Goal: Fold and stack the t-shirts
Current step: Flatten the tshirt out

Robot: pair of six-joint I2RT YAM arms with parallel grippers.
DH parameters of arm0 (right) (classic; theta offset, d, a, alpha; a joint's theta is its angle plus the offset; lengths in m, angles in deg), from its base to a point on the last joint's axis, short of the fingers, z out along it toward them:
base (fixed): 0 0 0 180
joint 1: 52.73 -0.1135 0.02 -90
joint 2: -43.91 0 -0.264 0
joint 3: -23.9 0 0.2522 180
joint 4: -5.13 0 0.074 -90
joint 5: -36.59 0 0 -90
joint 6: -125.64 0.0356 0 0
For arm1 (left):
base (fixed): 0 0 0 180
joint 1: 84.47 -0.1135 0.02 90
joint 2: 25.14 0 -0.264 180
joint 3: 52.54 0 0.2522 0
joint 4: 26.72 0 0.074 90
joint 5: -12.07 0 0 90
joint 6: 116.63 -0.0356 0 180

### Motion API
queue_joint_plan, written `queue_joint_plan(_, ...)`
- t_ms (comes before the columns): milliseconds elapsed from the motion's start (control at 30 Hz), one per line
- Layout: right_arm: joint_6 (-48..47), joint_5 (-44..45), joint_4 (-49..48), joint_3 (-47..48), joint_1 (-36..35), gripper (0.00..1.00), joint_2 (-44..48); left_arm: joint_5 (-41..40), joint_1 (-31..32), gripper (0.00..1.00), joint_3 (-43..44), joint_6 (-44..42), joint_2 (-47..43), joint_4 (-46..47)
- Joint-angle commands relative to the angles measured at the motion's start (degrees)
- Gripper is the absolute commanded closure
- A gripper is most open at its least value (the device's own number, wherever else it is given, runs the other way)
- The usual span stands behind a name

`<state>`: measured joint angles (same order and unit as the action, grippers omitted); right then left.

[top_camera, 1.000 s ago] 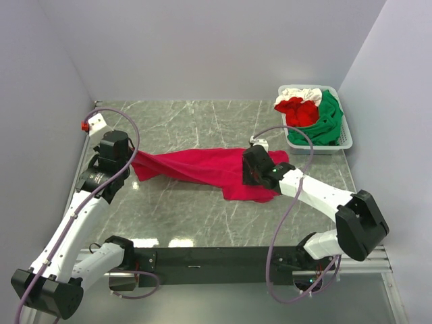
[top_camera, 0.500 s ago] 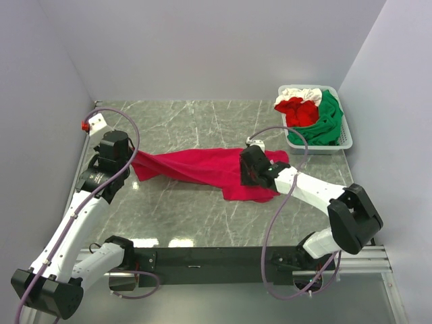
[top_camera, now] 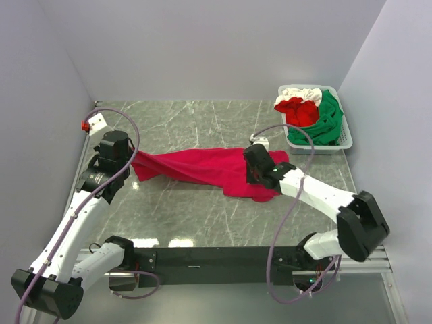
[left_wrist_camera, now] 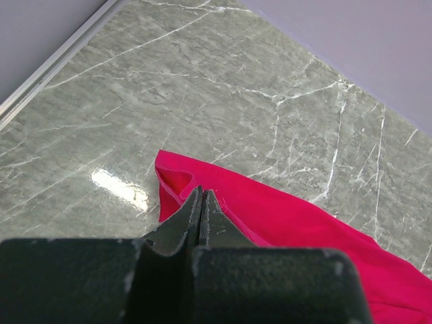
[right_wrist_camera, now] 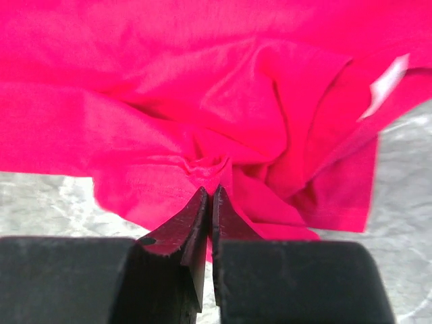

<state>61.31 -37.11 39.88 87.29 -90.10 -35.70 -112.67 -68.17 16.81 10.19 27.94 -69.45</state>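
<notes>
crimson t-shirt (top_camera: 202, 169): sprawled out as a long band across the middle of the desk (top_camera: 189, 121), running left to right. Pretty rumpled, not flat at all.

left end of it: the corner is pulled to a point and sits right in the tips of the left hand (left_wrist_camera: 201, 192), a bit off the marble by the look of the wrist view.

left hand: fingers pressed tight together, pinching that corner of the crimson t-shirt.

right end of it: bunched into a bunch of folds and creases, with the lower edge spilling toward the near side of the desk.

right hand (right_wrist_camera: 210, 190): down on the bunched part, fingers closed with a little pucker of crimson cloth nipped between the tips.

basket (top_camera: 345, 140): white slotted one at the far right corner of the desk, near the crimson t-shirt's right end but not touching it.

in the basket: a green t-shirt (top_camera: 329, 120) taking up most of the right side, a red t-shirt (top_camera: 299, 111) crumpled on the left, and a white t-shirt (top_camera: 297, 92) peeking out at the back. All just heaped in.
</notes>
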Motion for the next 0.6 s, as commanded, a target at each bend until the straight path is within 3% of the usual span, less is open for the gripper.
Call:
queue_joint_plan(0, -0.1, 4.4, 1.7, 2.7, -0.3, 0.96, 7.0, -0.7, -0.4, 1.0, 0.9, -0.3, -1.0, 1.5)
queue_joint_plan(367, -3.3, 11.7, 7.8, 5.5, 2.6, 1.0, 19.2, -3.6, -0.4, 0.99, 3.2, -1.0, -1.1, -0.3)
queue_joint_plan(567, -8.4, 16.9, 14.7, 19.8, 3.9, 1.0, 22.7, -6.7, -1.3, 0.99, 14.2, -5.1, -1.5, -2.9)
